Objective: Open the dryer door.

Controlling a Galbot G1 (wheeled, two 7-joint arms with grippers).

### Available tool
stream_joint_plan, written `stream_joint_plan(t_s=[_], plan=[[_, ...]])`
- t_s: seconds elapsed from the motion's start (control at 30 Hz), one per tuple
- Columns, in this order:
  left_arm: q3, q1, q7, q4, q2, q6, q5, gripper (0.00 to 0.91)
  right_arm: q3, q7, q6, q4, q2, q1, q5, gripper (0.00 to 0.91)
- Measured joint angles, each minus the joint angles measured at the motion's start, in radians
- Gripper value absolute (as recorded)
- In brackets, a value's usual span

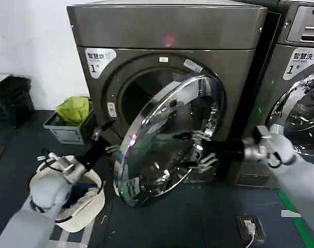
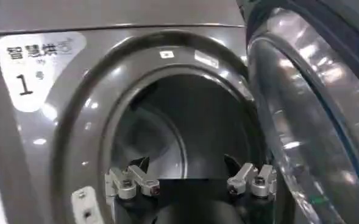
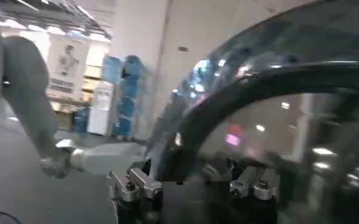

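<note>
The dryer door (image 1: 157, 155), chrome-rimmed with dark glass, stands swung partway out from the grey dryer (image 1: 167, 31), tilted across the round opening (image 1: 141, 93). My right gripper (image 1: 200, 150) is open, its fingers spread around the door's rim. The right wrist view has this gripper (image 3: 191, 182) pressed close to the door (image 3: 277, 79), with the curved rim running between its fingers. My left gripper (image 1: 109, 138) is open at the opening's left side, behind the door's edge. In the left wrist view it (image 2: 190, 175) faces the dark drum (image 2: 167, 134), with the door (image 2: 301, 122) beside it.
A white laundry basket (image 1: 84, 206) sits on the floor under my left arm. A grey crate with green cloth (image 1: 74, 121) stands left of the dryer, beyond it dark bags (image 1: 12, 98). A second machine (image 1: 301, 77) adjoins on the right. A power socket (image 1: 250, 225) lies on the floor.
</note>
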Motion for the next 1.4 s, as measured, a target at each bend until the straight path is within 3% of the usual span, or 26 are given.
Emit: stream_joint_plan(t_s=[0.2,0.5,0.73,0.9,1.0,1.1,1.23,1.4], plan=[[0.077,-0.063,0.006,0.019,-0.011,-0.013,-0.008,0.907,0.329,0.000,0.034,0.044,-0.028,-0.338,-0.013,0.907],[0.199,-0.115,0.009,0.001,-0.037,-0.034,-0.022,0.907,0.899,-0.008,0.083,0.112,0.056,-0.839,0.001,0.907],[0.315,-0.142,0.010,-0.016,-0.067,-0.048,-0.023,0.907,1.250,0.076,0.213,0.116,0.228,-1.119,-0.042,0.907],[0.399,-0.165,0.010,-0.018,-0.093,-0.062,-0.022,0.907,1.411,0.116,0.310,0.084,0.377,-1.227,-0.082,0.907],[0.454,-0.187,0.010,-0.006,-0.115,-0.067,-0.019,0.907,1.493,0.222,0.363,0.074,0.467,-1.241,-0.117,0.907],[0.511,-0.214,0.010,0.011,-0.148,-0.072,-0.013,0.907,1.559,0.358,0.352,0.080,0.549,-1.231,-0.202,0.907],[0.588,-0.255,0.003,0.050,-0.206,-0.081,0.003,0.907,1.641,0.614,0.284,0.087,0.653,-1.225,-0.350,0.907],[0.680,-0.310,-0.007,0.117,-0.294,-0.081,0.018,0.907,1.746,0.867,0.211,0.084,0.740,-1.235,-0.462,0.907]])
